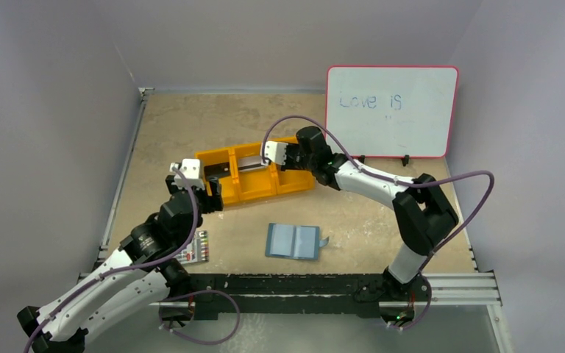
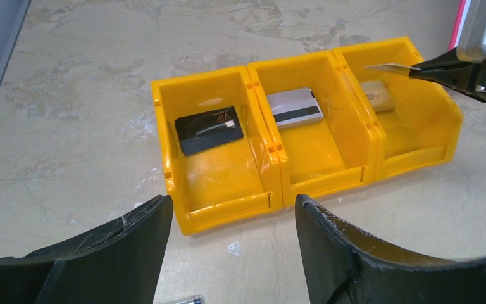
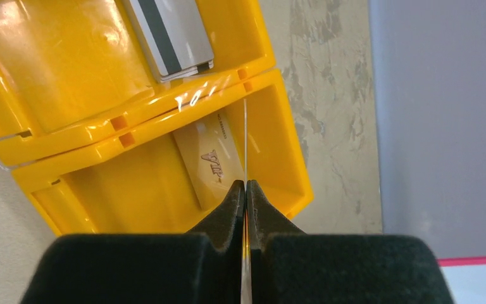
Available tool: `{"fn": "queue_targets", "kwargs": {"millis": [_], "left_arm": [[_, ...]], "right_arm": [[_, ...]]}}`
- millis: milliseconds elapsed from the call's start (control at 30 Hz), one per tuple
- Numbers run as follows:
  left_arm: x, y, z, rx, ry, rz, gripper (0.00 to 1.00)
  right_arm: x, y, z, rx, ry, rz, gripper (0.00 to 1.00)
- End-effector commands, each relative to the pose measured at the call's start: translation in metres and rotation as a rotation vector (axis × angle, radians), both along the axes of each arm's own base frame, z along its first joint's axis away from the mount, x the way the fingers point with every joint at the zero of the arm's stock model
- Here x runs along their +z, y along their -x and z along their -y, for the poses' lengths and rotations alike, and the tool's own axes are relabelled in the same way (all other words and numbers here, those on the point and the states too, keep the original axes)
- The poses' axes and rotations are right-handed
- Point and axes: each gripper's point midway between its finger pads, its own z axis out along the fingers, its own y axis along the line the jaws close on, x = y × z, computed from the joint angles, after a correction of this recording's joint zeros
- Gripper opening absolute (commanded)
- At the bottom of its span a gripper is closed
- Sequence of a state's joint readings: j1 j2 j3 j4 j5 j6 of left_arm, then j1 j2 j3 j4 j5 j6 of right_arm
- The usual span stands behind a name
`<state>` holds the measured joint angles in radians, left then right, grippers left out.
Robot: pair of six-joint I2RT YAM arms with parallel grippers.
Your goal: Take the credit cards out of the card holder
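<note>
The teal-blue card holder [image 1: 293,241] lies open on the table near the front, away from both grippers. My right gripper [image 3: 245,185] is shut on a thin card [image 3: 245,136] seen edge-on, held over the right compartment of the orange bin [image 1: 254,175]. A tan card [image 3: 205,164] lies in that compartment. A silver-grey card [image 2: 296,107] lies in the middle compartment and a black card [image 2: 209,130] in the left one. My left gripper [image 2: 234,206] is open and empty, just in front of the bin. The right gripper also shows in the left wrist view [image 2: 417,68].
A pack of coloured markers [image 1: 195,250] lies beside the left arm. A whiteboard [image 1: 390,110] with a pink rim stands at the back right. Grey walls enclose the table on the left, back and right.
</note>
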<state>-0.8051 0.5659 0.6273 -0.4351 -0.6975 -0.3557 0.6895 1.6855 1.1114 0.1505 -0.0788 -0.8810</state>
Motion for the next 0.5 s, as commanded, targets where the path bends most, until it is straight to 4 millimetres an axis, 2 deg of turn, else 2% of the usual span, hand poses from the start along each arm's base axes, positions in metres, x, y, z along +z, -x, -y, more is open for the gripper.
{"fn": "queue_targets", "kwargs": {"millis": [0,167,333,467], "left_arm": [[0.031,-0.002,-0.007,0.036,0.052,0.077,0.70],[0.034,0.000,-0.011,0.045,0.062,0.096,0.70],[0.033,-0.001,-0.009,0.038,0.063,0.093,0.70],[0.034,0.000,-0.009,0.037,0.067,0.093,0.70]], "right_arm": [[0.009,-0.012,0.001,0.062,0.025,0.026,0.00],[-0.006,-0.018,0.002,0.086,0.068,0.025,0.00],[-0.008,-0.026,-0.003,0.095,0.059,0.041,0.00],[-0.024,-0.033,-0.005,0.096,0.096,0.018,0.00]]}}
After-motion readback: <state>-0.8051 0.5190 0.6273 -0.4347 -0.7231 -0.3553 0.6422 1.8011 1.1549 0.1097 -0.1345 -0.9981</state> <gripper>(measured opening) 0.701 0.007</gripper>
